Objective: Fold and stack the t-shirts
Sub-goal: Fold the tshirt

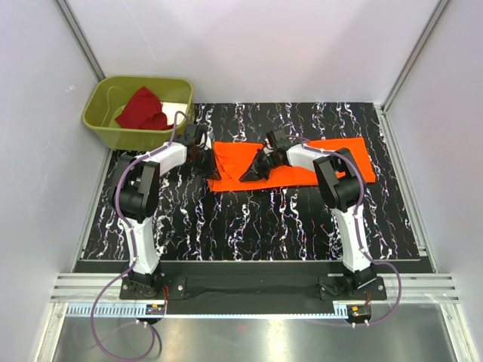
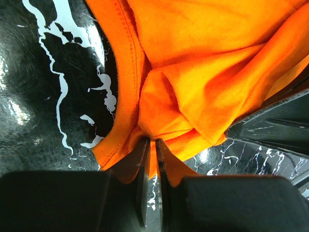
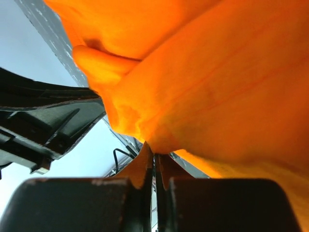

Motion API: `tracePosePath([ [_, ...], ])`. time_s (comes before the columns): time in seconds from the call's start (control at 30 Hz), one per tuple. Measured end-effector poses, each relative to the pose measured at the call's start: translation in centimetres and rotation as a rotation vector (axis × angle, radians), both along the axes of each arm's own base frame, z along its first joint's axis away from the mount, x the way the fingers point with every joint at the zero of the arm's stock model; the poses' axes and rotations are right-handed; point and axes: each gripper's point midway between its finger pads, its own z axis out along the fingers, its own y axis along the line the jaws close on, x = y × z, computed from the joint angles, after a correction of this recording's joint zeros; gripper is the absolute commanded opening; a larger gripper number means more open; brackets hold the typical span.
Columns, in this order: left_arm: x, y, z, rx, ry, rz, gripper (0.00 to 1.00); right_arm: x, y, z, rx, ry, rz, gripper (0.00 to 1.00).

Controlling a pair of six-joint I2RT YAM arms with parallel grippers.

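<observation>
Orange t-shirt (image 1: pixel 356 157) on mat (image 1: pixel 264 219), both jaws pinching it, red t-shirt (image 1: pixel 143 111) in green bin (image 1: pixel 113 136)

An olive-green plastic bin (image 1: pixel 98 130) with rounded corners stands at the far left corner of the table (image 1: pixel 287 222). The table's top is glossy black, veined all over with white marbling. Plain white walls (image 1: pixel 249 45) close it in on the left, far and right sides, with slim metal posts (image 1: pixel 81 36) at the far corners. A ribbed aluminium rail (image 1: pixel 256 287) runs along the near edge.
</observation>
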Motion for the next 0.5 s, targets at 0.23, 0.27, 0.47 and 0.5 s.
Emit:
tracePosePath([
  [0.23,0.0,0.0,0.0,0.0,0.0,0.0,0.14,2.8,1.1,2.9,0.037,-0.071,-0.012,0.08],
  [0.27,0.0,0.0,0.0,0.0,0.0,0.0,0.14,3.5,1.3,3.3,0.043,-0.088,-0.016,0.08],
  [0.47,0.0,0.0,0.0,0.0,-0.001,0.0,0.13,11.2,0.6,5.7,0.055,-0.241,-0.059,0.27],
  [0.5,0.0,0.0,0.0,0.0,0.0,0.0,0.13,12.3,0.1,5.9,0.051,-0.264,-0.068,0.33],
])
